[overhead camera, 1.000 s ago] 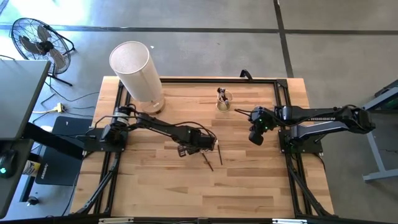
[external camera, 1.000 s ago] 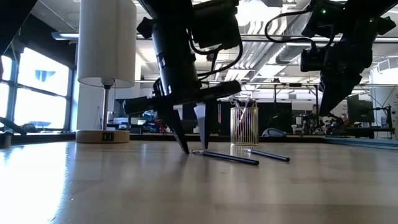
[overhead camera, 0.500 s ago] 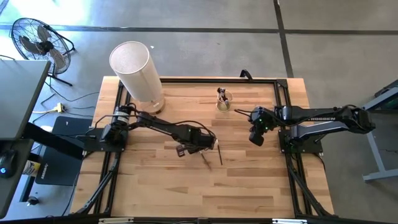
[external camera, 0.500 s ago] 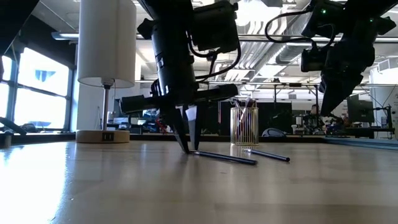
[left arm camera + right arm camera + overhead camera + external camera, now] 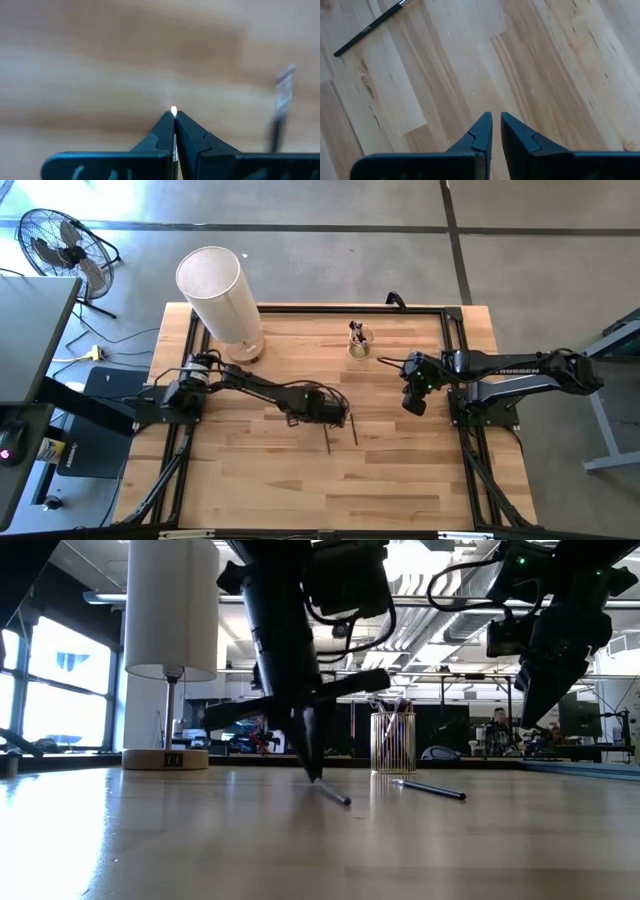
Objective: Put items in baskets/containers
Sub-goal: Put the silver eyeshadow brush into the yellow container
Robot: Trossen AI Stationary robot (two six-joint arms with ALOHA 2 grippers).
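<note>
Brushes: two loose makeup brushes lie on the wooden table [image 5: 260, 480] near its middle. One brush [image 5: 328, 439] is pinched at its upper end by the left gripper, and in the low view it slopes down from the fingertips to the tabletop [image 5: 333, 794]. The other brush [image 5: 354, 426] lies flat just beside it, on the right-arm side, also visible in the low view [image 5: 432, 789].
Wire cup: small gold wire cup [image 5: 359, 346] stands upright toward the far edge of the table, already holding a bunch of brushes sticking out the top [image 5: 393, 740]. Well apart from the two loose ones.
Left gripper: down at the table [image 5: 333, 417], fingers pressed together on the end of that first brush; the left wrist view shows the tips closed to a sliver [image 5: 174, 120], with the second brush a blur off to one side [image 5: 280, 107].
Right gripper: hangs above the table [image 5: 412, 402] on the right side, between its base and the cup, holding nothing. Fingers nearly together with a narrow gap [image 5: 496, 131]; its wrist view catches a dark brush lying on the wood [image 5: 370, 27].
Other stuff: tall white cylinder on a wooden base [image 5: 217, 298] at the far left corner, a floor fan [image 5: 58, 250] beyond it off the table.
</note>
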